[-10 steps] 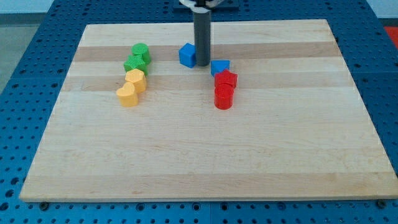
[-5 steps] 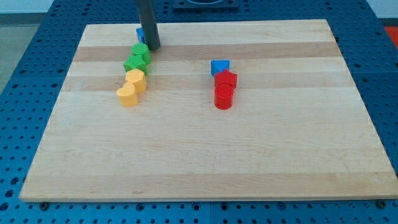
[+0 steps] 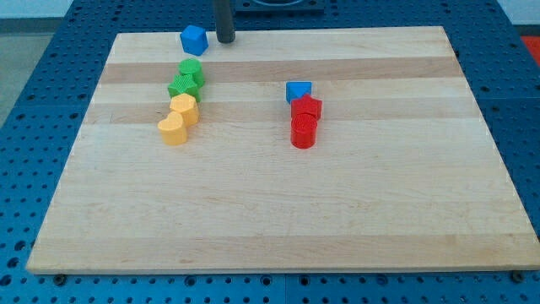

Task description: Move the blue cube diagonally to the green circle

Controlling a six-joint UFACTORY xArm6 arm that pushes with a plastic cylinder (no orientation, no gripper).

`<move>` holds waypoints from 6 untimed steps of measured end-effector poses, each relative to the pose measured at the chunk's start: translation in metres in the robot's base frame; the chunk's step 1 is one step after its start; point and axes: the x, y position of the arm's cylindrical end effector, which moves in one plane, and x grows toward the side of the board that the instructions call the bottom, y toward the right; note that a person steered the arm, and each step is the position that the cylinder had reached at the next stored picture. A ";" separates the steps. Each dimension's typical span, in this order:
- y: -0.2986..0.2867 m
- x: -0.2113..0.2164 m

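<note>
The blue cube (image 3: pixel 194 39) sits near the board's top edge, just above the green circle (image 3: pixel 191 69). My tip (image 3: pixel 225 40) is a short way to the right of the blue cube, apart from it. A green star-like block (image 3: pixel 182 86) touches the green circle above it.
A yellow block (image 3: pixel 184 108) and a yellow heart (image 3: pixel 172 129) lie below the green blocks. At the view's middle right a blue triangle (image 3: pixel 298 90), a red star (image 3: pixel 307 107) and a red cylinder (image 3: pixel 303 132) stand in a column. The wooden board (image 3: pixel 337 211) ends just above the cube.
The blue cube has moved from beside the blue triangle to the left and up, to the top edge above the green circle. My tip went with it, then drew off to the right.
</note>
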 end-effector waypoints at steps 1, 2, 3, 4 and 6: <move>-0.022 0.001; -0.050 0.013; -0.074 0.024; -0.082 0.028; -0.015 0.046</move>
